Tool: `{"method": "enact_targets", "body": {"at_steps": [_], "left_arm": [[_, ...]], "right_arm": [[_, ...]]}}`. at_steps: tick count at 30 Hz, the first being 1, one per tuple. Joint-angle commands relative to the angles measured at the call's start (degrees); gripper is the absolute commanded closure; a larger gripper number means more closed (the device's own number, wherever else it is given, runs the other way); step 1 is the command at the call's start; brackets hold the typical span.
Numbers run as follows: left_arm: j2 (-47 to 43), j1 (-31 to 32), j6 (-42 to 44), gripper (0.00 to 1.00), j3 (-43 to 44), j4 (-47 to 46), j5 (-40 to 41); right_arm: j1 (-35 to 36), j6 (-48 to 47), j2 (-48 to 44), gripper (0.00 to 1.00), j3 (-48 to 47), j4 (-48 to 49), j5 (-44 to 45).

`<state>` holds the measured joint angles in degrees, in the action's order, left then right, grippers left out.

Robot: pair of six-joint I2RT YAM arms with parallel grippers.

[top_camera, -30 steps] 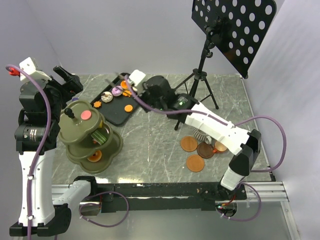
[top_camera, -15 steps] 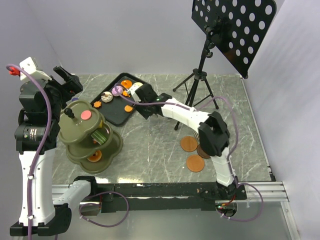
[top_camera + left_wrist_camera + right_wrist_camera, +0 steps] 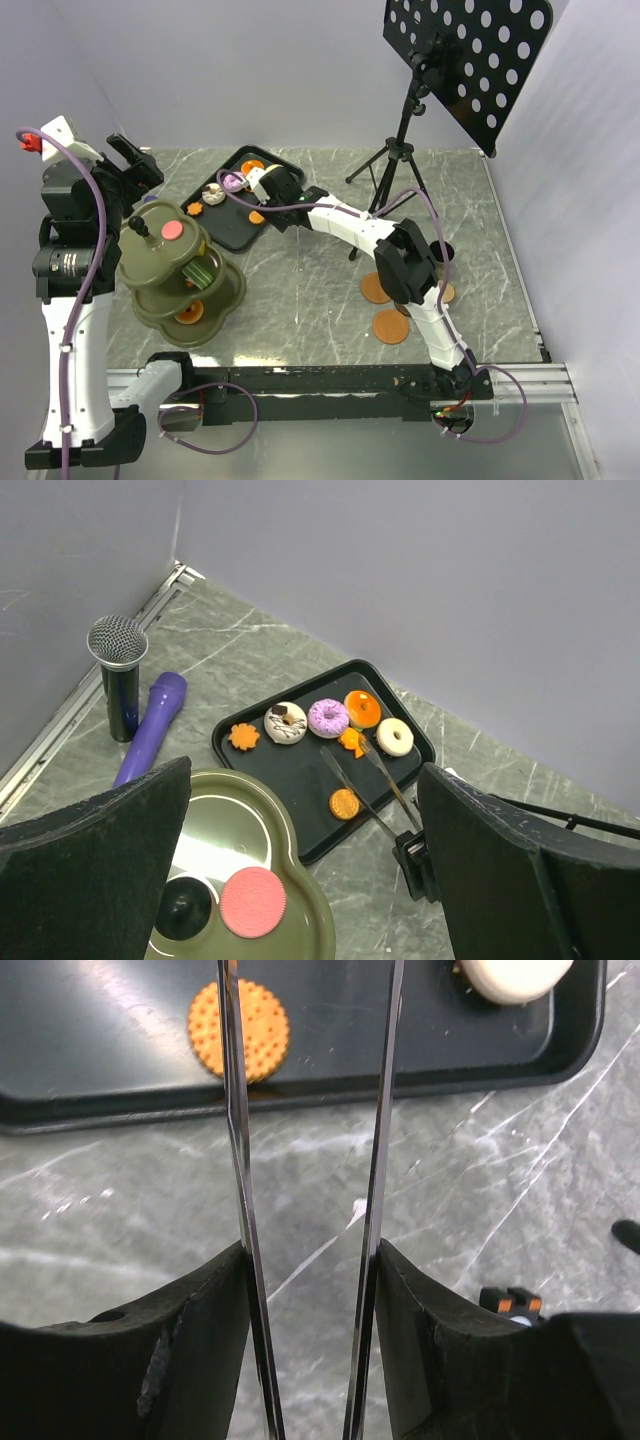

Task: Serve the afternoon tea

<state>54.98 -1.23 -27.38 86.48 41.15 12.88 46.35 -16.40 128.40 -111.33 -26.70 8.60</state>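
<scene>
A black tray (image 3: 290,780) holds the afternoon tea pastries: an orange flower cookie (image 3: 244,737), a white-and-brown donut (image 3: 285,722), a pink donut (image 3: 328,718), an orange donut (image 3: 362,708), a white donut (image 3: 395,737) and a round orange cookie (image 3: 344,803). My right gripper (image 3: 272,190) holds thin metal tongs (image 3: 238,1160), whose arms reach over the tray, astride the orange cookie (image 3: 239,1029). My left gripper (image 3: 305,880) hangs open and empty above the green tiered stand (image 3: 180,270), where a pink cookie (image 3: 252,901) lies on the top tier. Round brown-orange saucers (image 3: 390,326) lie at the right.
A music stand's tripod (image 3: 400,170) rises behind the right arm. A microphone (image 3: 120,675) and a purple handle (image 3: 150,730) lie in the far left corner by the wall. The stand's lower tiers carry a green piece (image 3: 200,272) and an orange piece (image 3: 188,312).
My right arm's elbow has swung in from the right towards the middle, and the gripper with the tongs has come down over the tray. The left arm has not moved.
</scene>
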Motion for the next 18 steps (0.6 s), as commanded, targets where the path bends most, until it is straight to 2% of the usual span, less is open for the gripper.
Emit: {"method": "enact_targets", "body": {"at_steps": [1, 18], "left_arm": [[-0.05, -0.70, 1.36, 0.00, 0.10, -2.30, -1.20], [-0.14, -1.23, 2.33, 0.00, -0.61, -2.65, -1.99]], "right_arm": [[-0.38, -2.32, 2.55, 0.44, -4.68, 4.55, 2.82], [-1.70, -3.55, 4.76, 0.44, -6.45, 8.24, 2.47]]}}
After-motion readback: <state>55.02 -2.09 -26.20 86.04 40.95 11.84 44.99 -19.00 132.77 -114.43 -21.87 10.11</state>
